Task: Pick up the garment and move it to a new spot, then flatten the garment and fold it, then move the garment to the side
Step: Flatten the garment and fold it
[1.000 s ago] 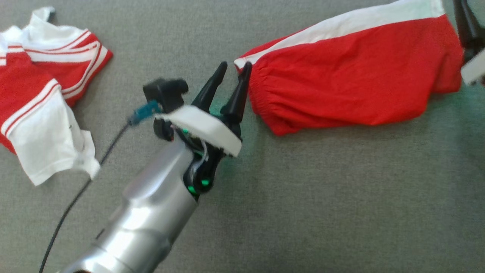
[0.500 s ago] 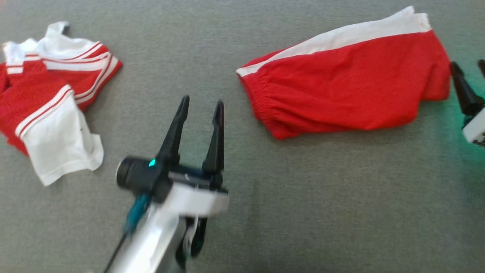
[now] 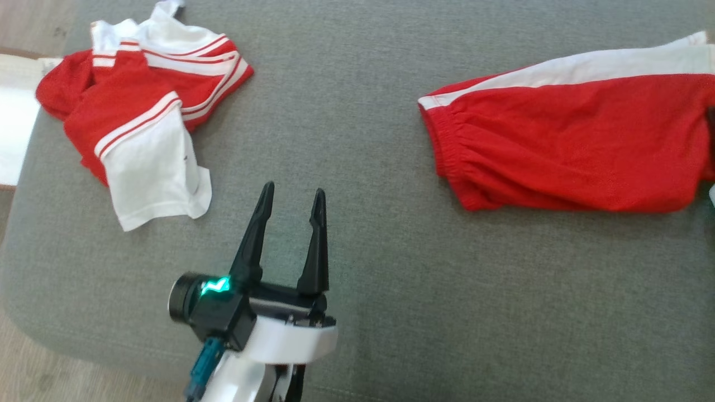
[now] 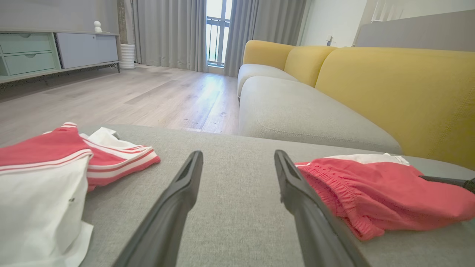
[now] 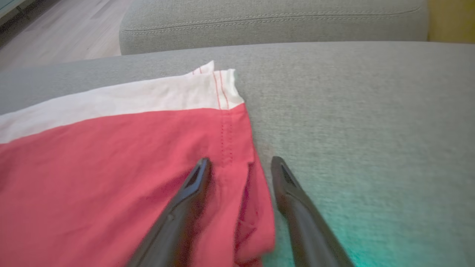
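Observation:
Red shorts with a white side stripe (image 3: pixel 570 145) lie folded flat on the right of the grey cushion (image 3: pixel 363 111). A crumpled red and white shirt (image 3: pixel 139 117) lies at the far left. My left gripper (image 3: pixel 294 188) is open and empty over bare cushion between the two garments, touching neither. In the left wrist view it (image 4: pixel 238 152) has the shirt (image 4: pixel 44 167) on its left and the shorts (image 4: pixel 371 189) on its right. My right gripper (image 5: pixel 240 159) is open, its fingers standing on either side of the hem of the shorts (image 5: pixel 92 167).
The cushion's rounded edge and wooden floor (image 3: pixel 33 379) run along the lower left. A white object (image 3: pixel 14 128) lies past the left edge. Behind stand a yellow sofa back (image 4: pixel 389 92) and another grey seat (image 4: pixel 297 115).
The camera has swung left. My left gripper has drawn back from the shorts' waistband, still open, and now points straight ahead over bare cushion.

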Motion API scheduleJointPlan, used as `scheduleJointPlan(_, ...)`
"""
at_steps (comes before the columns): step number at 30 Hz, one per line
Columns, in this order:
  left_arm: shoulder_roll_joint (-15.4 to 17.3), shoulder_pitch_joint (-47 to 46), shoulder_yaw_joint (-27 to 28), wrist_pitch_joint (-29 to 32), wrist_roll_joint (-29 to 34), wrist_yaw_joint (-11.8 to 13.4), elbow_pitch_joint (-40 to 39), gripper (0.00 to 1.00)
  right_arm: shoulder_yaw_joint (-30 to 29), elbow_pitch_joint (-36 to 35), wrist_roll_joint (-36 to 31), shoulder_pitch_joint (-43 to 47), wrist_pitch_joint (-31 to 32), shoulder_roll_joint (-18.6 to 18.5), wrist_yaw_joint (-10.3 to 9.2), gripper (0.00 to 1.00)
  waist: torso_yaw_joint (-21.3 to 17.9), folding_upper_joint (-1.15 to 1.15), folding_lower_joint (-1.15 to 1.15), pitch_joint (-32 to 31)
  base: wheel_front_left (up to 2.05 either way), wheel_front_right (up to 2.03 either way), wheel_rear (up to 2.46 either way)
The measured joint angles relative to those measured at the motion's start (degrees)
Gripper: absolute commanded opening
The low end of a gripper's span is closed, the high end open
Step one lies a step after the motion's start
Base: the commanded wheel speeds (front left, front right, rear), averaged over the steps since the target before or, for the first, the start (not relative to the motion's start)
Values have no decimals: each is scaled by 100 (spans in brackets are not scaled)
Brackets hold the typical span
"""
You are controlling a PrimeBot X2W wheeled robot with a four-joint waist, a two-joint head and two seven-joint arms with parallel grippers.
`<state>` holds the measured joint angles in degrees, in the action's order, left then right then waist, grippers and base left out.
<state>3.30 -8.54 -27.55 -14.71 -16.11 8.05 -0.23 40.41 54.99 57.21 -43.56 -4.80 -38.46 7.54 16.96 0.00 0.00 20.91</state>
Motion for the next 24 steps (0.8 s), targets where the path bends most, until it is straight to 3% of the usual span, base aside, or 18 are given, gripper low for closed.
scheduleJointPlan(1,-3,41,20,0,15,-5,-1,100,9,9,45,-32,36,1,0,4,33,0,0,-1,0,0,0)
scheduleJointPlan(2,-5,102,41,0,20,-31,1,100,29,-9,97,-56,85,3,0,0,56,0,0,-3,0,0,0)
scheduleJointPlan(13,-31,300,325,0,258,-242,194,100,309,168,69,-34,-303,26,0,0,-413,0,1,-212,0,0,0)
scheduleJointPlan(21,-31,301,382,0,309,-361,287,100,437,350,-165,-19,-488,-503,0,0,-1021,0,0,-373,0,0,0)
scheduleJointPlan(24,-32,302,447,0,308,-402,354,100,486,431,-358,-65,-609,-538,0,0,-1199,0,1,-417,0,0,0)
